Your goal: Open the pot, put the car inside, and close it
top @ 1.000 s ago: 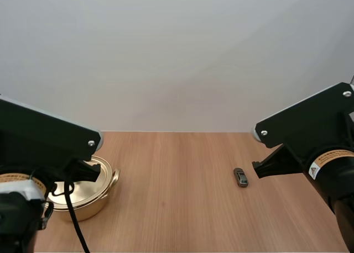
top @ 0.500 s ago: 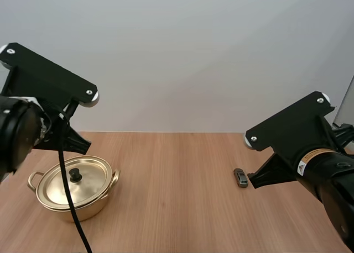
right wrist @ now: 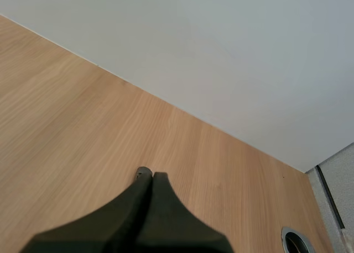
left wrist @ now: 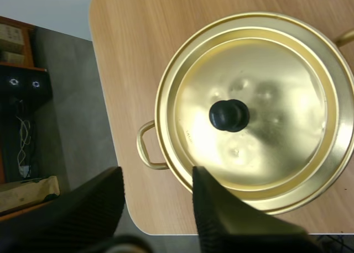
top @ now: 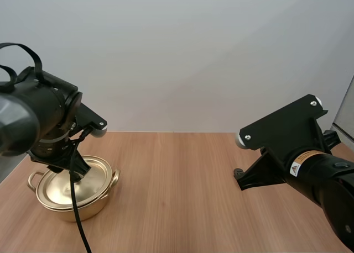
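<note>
The pot (top: 84,207) sat at the left side of the table (top: 177,203), close to a rounded corner of the board. It was brass-coloured and shut, with its lid (left wrist: 276,87) seated flat inside the rim. The black knob (left wrist: 229,115) stood in the middle of the lid, and a loop handle (left wrist: 145,146) stuck out on the side nearest that corner.

The left gripper (left wrist: 157,177) hung over the pot, pointing down at it. Its two fingers were spread wide, ribbed faces turned toward each other, and they held nothing. One finger (left wrist: 218,209) lay over the pot's rim; the other was out past the table's edge. The knob was not between them — it lay beyond the tips, toward the lid's centre. From the high view the left arm leaned down over the lid, its end close above the metal, though I could not tell whether it touched.

Across the table, well apart from the pot, the right gripper (right wrist: 148,179) was over the wood on the right side. Its fingers were pressed together into one dark wedge and gripped nothing. Just past the tip a small grey end of the car (right wrist: 142,172) peeped out — the car was on the table. I could not tell whether the tips touched it. In the high view the right arm reached in from the right, with its gripper over the tabletop, and the wood between the two arms lay bare.
</note>
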